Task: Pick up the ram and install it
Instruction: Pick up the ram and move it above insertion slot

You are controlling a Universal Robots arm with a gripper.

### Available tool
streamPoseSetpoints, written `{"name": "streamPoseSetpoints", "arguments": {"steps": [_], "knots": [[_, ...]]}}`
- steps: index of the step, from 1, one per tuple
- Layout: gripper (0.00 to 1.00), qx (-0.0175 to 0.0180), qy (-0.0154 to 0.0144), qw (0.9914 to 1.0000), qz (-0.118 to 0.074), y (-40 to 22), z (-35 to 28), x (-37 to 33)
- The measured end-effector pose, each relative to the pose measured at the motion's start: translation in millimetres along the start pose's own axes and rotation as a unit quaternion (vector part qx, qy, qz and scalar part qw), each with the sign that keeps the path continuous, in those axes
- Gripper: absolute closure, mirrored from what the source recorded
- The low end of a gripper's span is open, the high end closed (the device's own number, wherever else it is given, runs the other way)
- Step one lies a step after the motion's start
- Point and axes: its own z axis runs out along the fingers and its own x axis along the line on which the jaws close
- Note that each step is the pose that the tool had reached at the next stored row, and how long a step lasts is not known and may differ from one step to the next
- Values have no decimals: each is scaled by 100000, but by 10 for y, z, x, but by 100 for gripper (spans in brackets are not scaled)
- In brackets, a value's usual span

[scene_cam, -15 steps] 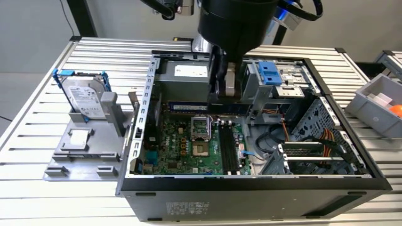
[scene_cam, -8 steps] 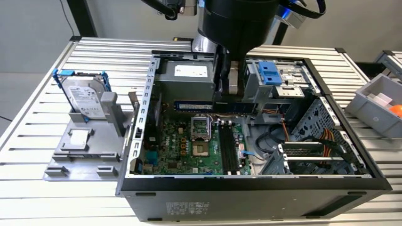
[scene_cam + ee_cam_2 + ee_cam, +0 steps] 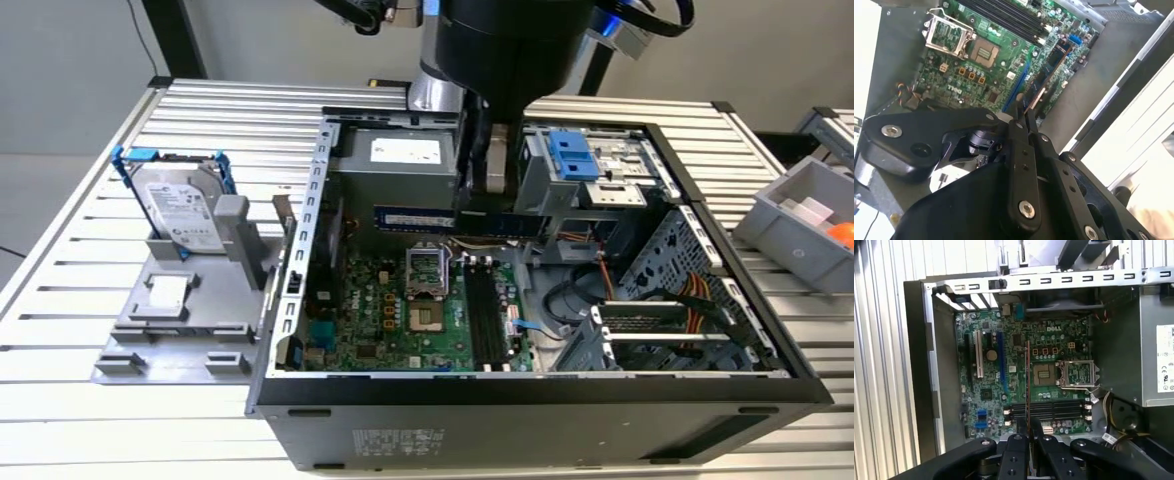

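The gripper [image 3: 483, 212] is clamped on the ram [image 3: 414, 218], pinching the blue stick partway along its length. It holds the stick in the air above the motherboard [image 3: 400, 310], inside the open computer case [image 3: 534, 400]. In the first wrist view the ram [image 3: 1027, 385] shows edge-on, a thin line running out from the fingertips over the green motherboard. It appears to hang clear of the motherboard's memory slots [image 3: 1049, 411], though the gap is hard to judge. The hard drive [image 3: 180, 210] stands outside the case, well apart from the motherboard, toward the exterior view's left
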Motion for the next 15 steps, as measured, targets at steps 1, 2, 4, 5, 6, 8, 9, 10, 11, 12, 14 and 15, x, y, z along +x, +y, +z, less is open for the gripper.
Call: {"name": "streamPoseSetpoints", "arguments": {"steps": [1, 2, 4, 5, 6, 8, 9, 10, 11, 12, 14, 15], "knots": [[100, -2, 5, 100000, 70, -8, 0, -10], [100, 1, 2, 100000, 145, -20, 0, -22], [100, -1, 0, 100000, 191, -45, 0, -50], [100, -5, 5, 100000, 193, -57, -1, -65], [100, -5, 3, 100000, 196, -68, -1, -80], [100, -3, 5, 100000, 207, -82, -1, -96], [100, -4, 2, 100000, 212, -83, -1, -96], [100, -4, 4, 100000, 219, -83, -1, -96], [100, -3, 2, 100000, 216, -84, -1, -96], [100, -3, 4, 100000, 209, -85, -1, -97], [100, -2, 1, 100000, 210, -85, -1, -99], [100, -5, 9, 100000, 210, -87, -2, -113]]}}
